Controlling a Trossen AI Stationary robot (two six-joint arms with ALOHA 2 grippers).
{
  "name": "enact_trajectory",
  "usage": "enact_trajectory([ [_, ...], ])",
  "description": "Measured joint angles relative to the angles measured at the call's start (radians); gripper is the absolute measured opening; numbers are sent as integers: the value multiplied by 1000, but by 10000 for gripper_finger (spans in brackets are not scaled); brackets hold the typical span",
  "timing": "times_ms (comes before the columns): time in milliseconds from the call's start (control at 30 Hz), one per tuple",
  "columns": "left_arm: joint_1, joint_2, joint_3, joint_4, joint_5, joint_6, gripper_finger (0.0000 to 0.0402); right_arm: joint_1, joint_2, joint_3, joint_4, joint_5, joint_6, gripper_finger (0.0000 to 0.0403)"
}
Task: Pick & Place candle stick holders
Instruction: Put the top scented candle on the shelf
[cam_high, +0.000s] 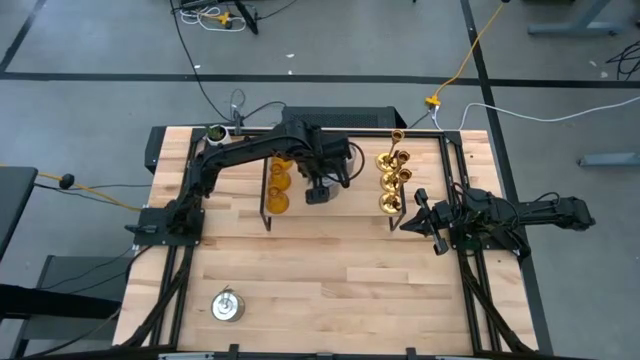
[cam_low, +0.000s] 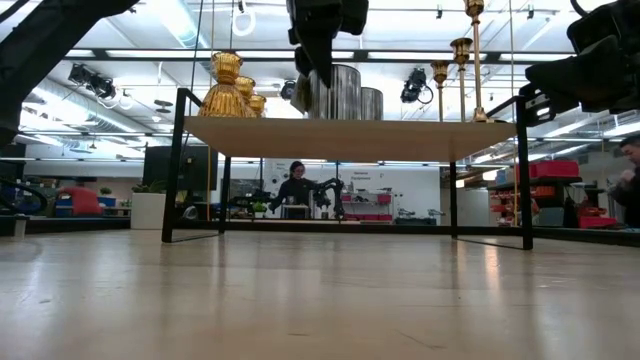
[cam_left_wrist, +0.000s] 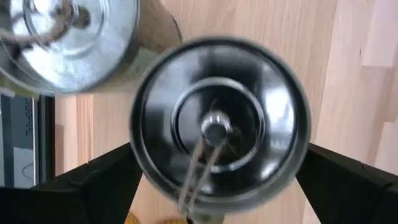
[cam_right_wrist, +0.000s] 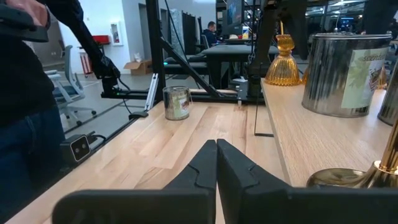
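Above the wooden rack (cam_high: 330, 150) near the surface's far edge, the left pincer (cam_left_wrist: 211, 180) stands wide open around a silver can holder (cam_left_wrist: 214, 127), gripping nothing. The can looks rigid, smooth and likely slippery, best squeezed across its round sides. The right pincer (cam_right_wrist: 216, 158) is closed and empty at the right edge.

table (cam_high: 330, 270): wooden rack (cam_high: 330, 215), 1 silver can holder (cam_high: 227, 306), whitish cup (cam_high: 216, 133) | rack top: holders

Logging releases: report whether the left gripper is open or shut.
Open: left gripper fingers stand apart either side of the silver can holder, not pressing it.
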Motion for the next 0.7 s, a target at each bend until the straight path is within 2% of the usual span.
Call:
enact_trajectory([
  [367, -1, -34, 0, -53, -11, 12, 391, 0, 0, 0, 0, 0, 0, 13],
  [533, -1, -39, 0, -73, -21, 20, 358, 0, 0, 0, 0, 0, 0, 13],
  [700, -1, -38, 0, -78, -54, 74, 309, 0, 0, 0, 0, 0, 0, 13],
])
